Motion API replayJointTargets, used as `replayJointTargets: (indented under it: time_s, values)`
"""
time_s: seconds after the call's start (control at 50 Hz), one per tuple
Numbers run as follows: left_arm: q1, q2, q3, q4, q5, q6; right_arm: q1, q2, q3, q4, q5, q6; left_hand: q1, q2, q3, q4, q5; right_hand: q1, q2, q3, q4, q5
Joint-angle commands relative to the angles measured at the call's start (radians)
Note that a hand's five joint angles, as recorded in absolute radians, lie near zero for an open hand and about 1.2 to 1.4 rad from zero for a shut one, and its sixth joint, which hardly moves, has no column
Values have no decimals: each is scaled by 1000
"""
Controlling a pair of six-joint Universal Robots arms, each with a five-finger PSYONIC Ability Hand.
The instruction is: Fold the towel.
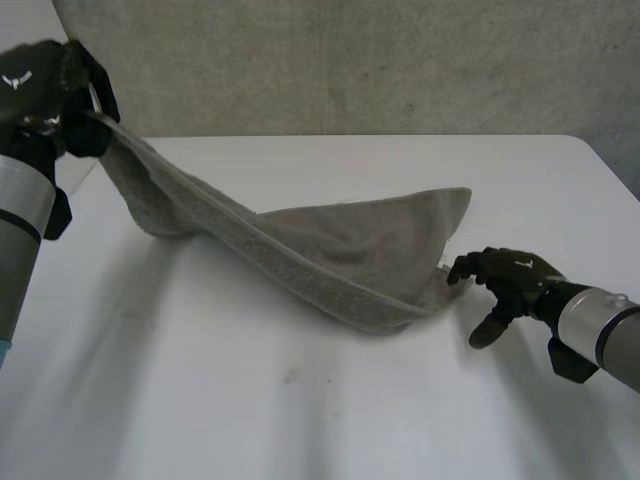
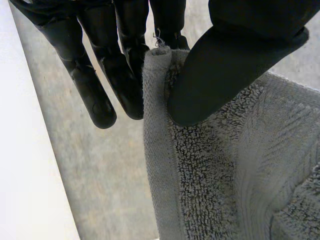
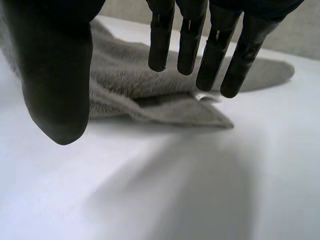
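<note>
Head view: a corner of the grey towel [image 1: 350,250] is pinched between the thumb and fingers of the left hand [image 1: 55,95], raised above the white table [image 1: 300,400]. The towel's long axis is stretched diagonally down from that corner, and its lower end is laid on the table just beside the right hand [image 1: 510,280]. That hand's fingers are spread with nothing held. Whether they touch the towel cannot be made out.

Two robot hands, both glossy black plastic. The left hand [image 1: 55,90] and right hand [image 1: 510,280] each carry a small white winged mark [image 1: 16,80] on the back. The fingers [image 3: 189,40] are slim rods with rounded tips; the thumb [image 3: 55,85] is broader and blunt. Behind each wrist is a smooth silver-grey cylinder, the left arm [image 1: 20,210] and right arm [image 1: 600,325], edged with black collars.
</note>
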Motion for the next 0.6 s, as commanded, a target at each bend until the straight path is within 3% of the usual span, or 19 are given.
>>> replayJointTargets:
  time_s: [0.02, 0.16, 0.36, 0.6]
  values:
    - [-15, 17, 35, -35, -1, -2, 11, 60, -15, -5, -4, 4, 189, 178, 179, 177, 185, -10, -45, -25, -18, 8]
    - [-23, 29, 34, -41, -3, -15, 14, 146, -52, -46, 0, 7, 189, 178, 179, 177, 185, -33, -68, -49, -42, -15]
    - [-23, 32, 31, -42, -1, -17, 118, 212, -98, -185, 121, 8, 189, 178, 179, 177, 185, -10, -45, -25, -18, 8]
    - [-18, 46, 26, -42, -3, -18, 206, 289, -170, -210, 135, 8, 189, 178, 179, 177, 185, 49, 14, 34, 41, 67]
